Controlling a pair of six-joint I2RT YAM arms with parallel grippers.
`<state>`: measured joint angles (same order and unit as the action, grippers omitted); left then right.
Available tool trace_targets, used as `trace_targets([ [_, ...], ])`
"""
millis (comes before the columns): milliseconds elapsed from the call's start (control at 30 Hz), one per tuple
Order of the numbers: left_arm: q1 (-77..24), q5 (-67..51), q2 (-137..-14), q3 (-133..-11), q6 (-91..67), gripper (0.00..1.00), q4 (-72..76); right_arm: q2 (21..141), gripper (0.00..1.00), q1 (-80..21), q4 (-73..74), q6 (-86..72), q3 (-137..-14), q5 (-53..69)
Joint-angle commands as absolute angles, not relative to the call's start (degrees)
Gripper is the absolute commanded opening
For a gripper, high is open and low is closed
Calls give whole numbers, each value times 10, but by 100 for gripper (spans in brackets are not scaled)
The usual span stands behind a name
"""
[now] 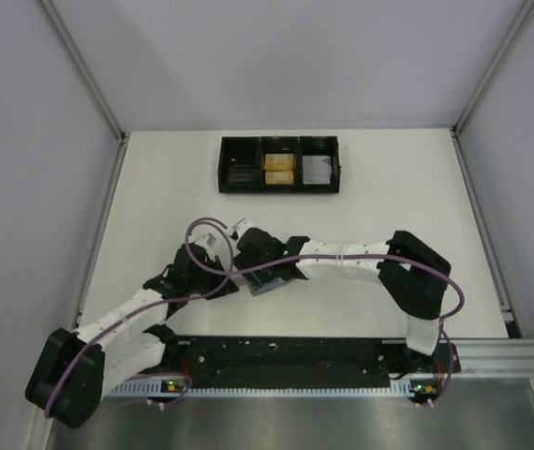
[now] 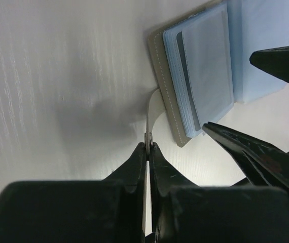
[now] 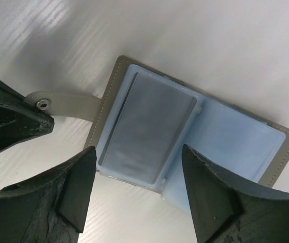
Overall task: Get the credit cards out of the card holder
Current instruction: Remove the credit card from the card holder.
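The card holder [image 3: 195,136] lies open on the white table, grey outside and light blue inside. A silvery-grey credit card [image 3: 147,124] sits inside the clear sleeve of its left page. My left gripper [image 2: 148,143] is shut on the holder's small tab [image 2: 152,109] at its edge. My right gripper [image 3: 138,152] hovers open just over the sleeve, one finger on each side of the card and nothing between them. In the top view both grippers meet over the holder [image 1: 267,285] at the table's middle front.
A black three-compartment tray [image 1: 279,142] stands at the back centre, with yellow items in the middle bin and a grey one in the right bin. Metal frame rails run along both table sides. The arms' base bar lies along the near edge.
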<state>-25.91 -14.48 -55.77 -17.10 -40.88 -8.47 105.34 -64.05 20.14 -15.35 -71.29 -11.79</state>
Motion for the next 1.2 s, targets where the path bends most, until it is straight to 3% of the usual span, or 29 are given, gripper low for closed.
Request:
trace_targets([
  [0, -261, -156, -557, -163, -410, 0, -42, 1077, 68, -653, 208, -149, -751, -154],
  [567, -261, -149, -541, -160, -405, 0, -61, 1087, 51, -654, 253, -150, -757, -232],
  [900, -260, -146, -528, -160, -399, 0, -79, 1065, 51, -647, 338, -164, -770, -453],
  [1167, -261, -147, -531, -160, -397, 0, -80, 988, 51, -599, 363, -207, -748, -391],
])
